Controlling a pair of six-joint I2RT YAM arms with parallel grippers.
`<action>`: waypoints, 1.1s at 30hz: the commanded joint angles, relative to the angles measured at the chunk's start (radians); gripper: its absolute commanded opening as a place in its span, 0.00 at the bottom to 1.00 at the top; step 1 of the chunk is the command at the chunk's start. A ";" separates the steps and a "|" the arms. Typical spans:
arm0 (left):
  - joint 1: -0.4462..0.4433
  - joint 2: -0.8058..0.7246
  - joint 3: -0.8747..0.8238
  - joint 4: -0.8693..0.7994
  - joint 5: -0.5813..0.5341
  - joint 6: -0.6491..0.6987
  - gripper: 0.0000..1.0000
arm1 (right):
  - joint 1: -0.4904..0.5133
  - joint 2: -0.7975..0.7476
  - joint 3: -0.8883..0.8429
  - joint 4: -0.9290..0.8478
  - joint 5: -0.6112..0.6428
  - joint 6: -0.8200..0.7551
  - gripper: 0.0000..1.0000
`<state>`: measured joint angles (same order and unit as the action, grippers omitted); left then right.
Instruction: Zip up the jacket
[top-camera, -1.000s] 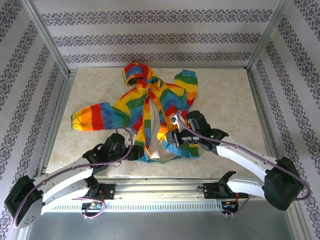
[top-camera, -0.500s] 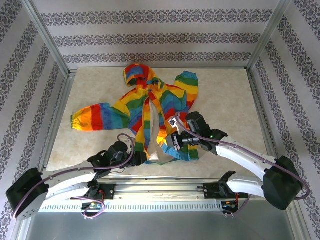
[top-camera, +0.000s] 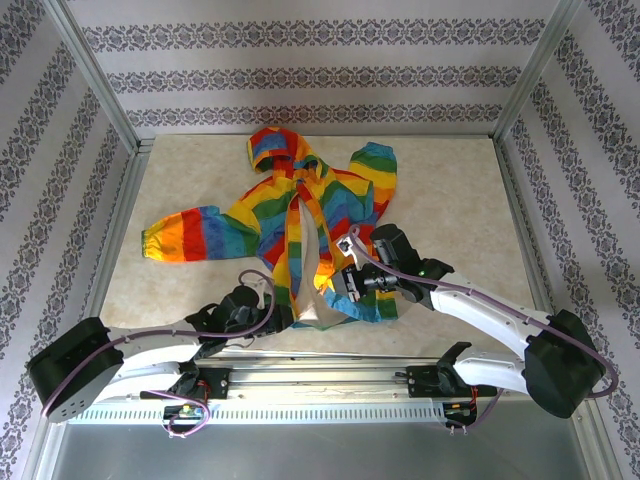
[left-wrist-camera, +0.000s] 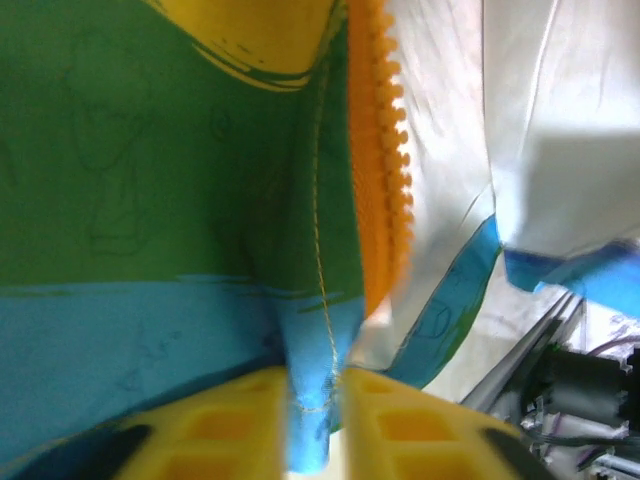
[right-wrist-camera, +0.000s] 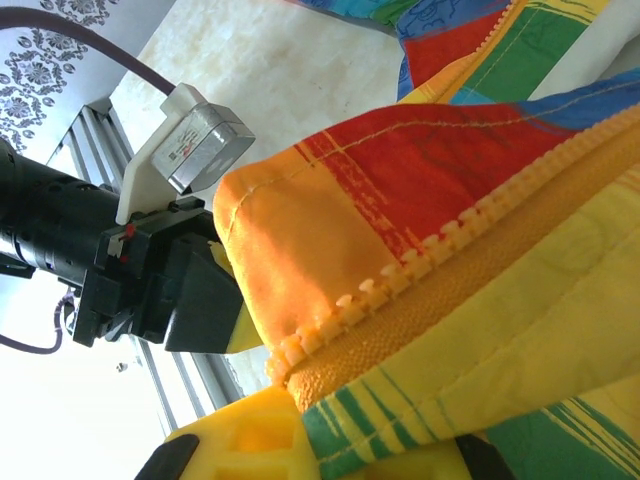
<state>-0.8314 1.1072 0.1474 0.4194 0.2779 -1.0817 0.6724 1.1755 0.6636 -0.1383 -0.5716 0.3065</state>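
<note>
- Your jacket (top-camera: 300, 215) lies spread at the middle of the table, hood toward the far wall, with its front panels parted so the pale lining shows between them; nothing is zipped yet
- The orange zipper (left-wrist-camera: 378, 150) teeth run down each open edge, and both bottom ends come out at the near hem, just where your two arms reach in
- Your left gripper (left-wrist-camera: 315, 425) is pinched closed on a blue fold of the hem just beside the teeth, which I judge is to anchor that side and keep it taut
- Your right gripper (right-wrist-camera: 310, 420) is clamped on the other panel's zipper edge and seems to hold it raised, likely so you can bring the two ends together
- The grippers sit near each other, so mind a knock between them
- Beneath is a beige marbled table (top-camera: 450, 200), closed in by patterned walls (top-camera: 300, 80) and metal frame posts (top-camera: 95, 80)
</note>
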 joint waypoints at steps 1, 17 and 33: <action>-0.011 -0.038 -0.013 0.042 -0.018 0.025 0.03 | 0.006 0.002 0.006 0.006 -0.045 -0.034 0.00; 0.003 -0.475 0.070 -0.131 0.044 0.455 0.00 | -0.018 0.020 0.107 -0.133 -0.248 -0.313 0.00; 0.066 -0.203 0.164 0.125 0.280 0.766 0.00 | -0.045 0.145 0.303 -0.418 -0.261 -0.741 0.00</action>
<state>-0.7876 0.8848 0.2886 0.4164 0.4873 -0.3943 0.6437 1.3075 0.9199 -0.4828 -0.7795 -0.3046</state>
